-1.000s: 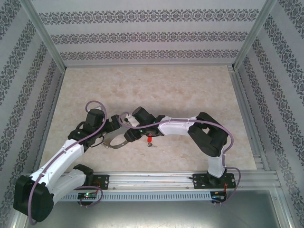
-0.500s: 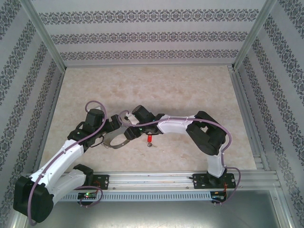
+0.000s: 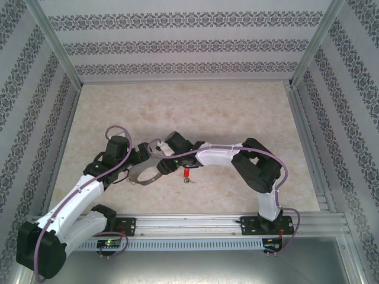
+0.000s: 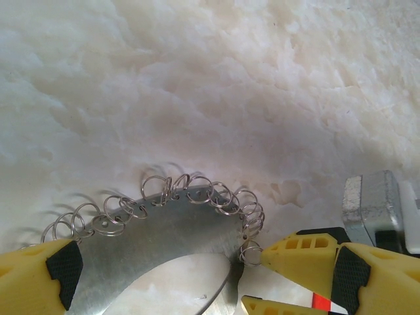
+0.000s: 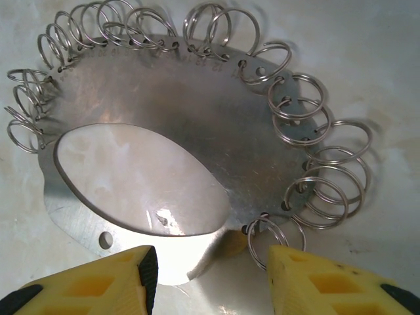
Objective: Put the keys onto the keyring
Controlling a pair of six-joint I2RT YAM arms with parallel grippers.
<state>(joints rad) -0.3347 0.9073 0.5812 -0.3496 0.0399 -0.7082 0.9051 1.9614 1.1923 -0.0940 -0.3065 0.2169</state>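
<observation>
Along the rim of the keyring (image 5: 216, 111), tiny stamped marks, illegible.

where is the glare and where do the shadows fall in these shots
right wrist: the keyring plate mirrors the lights, with a blown-out patch at its near edge; left wrist: the table is washed out nearly white, and a soft grey shadow pools beyond the wire rings; top external: flat, even light, hardly any shadow, and the tiny red key reads clearly.

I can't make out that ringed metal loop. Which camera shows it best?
The right wrist view: the keyring is close and almost whole, its edge rings sharp. The left wrist view catches one arc of it; the top view shows it tiny, from far above.
</observation>
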